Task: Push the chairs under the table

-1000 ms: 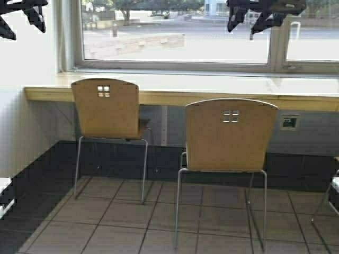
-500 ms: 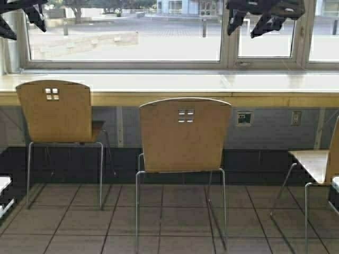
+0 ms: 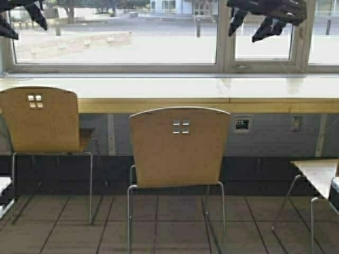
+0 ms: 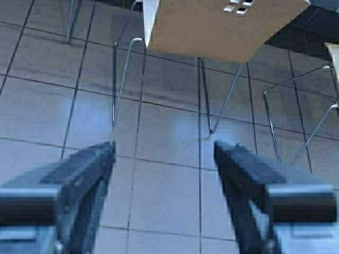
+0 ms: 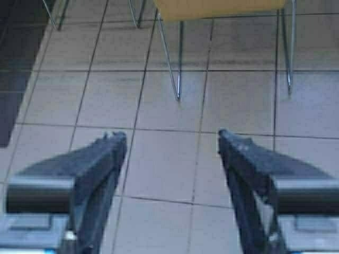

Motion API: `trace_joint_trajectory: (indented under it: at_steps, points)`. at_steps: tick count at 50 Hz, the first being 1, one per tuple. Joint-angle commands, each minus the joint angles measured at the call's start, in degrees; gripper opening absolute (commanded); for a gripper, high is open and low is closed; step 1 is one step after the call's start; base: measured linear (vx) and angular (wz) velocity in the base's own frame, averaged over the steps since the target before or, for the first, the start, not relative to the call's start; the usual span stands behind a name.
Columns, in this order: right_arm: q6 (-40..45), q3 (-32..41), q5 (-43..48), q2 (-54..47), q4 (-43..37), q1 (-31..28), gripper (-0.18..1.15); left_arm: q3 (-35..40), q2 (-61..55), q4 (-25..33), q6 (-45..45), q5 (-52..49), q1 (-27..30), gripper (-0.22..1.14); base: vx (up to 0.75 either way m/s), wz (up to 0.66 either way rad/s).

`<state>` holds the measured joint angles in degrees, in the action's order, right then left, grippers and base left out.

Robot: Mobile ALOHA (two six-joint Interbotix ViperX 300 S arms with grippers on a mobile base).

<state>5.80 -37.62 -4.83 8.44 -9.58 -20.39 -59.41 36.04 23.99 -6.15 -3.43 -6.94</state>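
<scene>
Long table (image 3: 159,89) along window wall, pale top, tan wood front edge; spans full width of high view. Window (image 3: 116,37) directly above it.

Middle chair (image 3: 179,145) straight ahead, backrest toward robot, four small square cutouts near top of backrest. Stands back from table's front edge, seat not under the top; chrome legs on tiled floor (image 3: 159,227). Top of backrest overlaps table's front edge in high view.

Left chair (image 3: 39,121) toward table's left end, backrest also toward robot, seat reaching in under front edge. Well apart from middle chair.

Third chair (image 3: 315,177) at right border of high view, only part of seat and legs visible, standing back from table.

Two wall sockets (image 3: 242,124) below table top, right of middle chair.

Left gripper (image 4: 164,153) raised high, seen as dark shape at upper left corner of high view. Wrist view: fingers spread wide, nothing between them, tiled floor below; lower part of middle chair's backrest and its legs ahead. Not touching chair.

Right gripper (image 5: 172,140) raised high at upper right of high view, in front of window. Wrist view: fingers spread wide, holding nothing, floor tiles below, chair legs and bottom edge of a tan backrest ahead. Not touching chair.

Both chairs untouched by either gripper.
</scene>
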Motion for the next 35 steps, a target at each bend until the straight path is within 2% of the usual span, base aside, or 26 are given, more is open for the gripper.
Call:
trace_joint_trajectory:
  at_steps: [1, 17, 35]
  points:
    - [-0.09, 0.7, 0.26, 0.09, -1.58, 0.35, 0.89, 1.23, -0.79, -0.53, -0.26, 0.18, 0.18, 0.91, 0.36, 0.06]
    - [0.0, 0.53, 0.26, -4.75, -9.84, 2.72, 0.89, 1.58, -3.69, -0.35, 0.26, -0.7, 0.26, 0.91, 0.35, 0.07]
    - [0.0, 0.53, -0.53, -5.89, -10.72, 2.81, 0.89, 2.02, -2.64, -0.26, 0.53, -2.64, 0.26, 0.91, 0.33, 0.01]
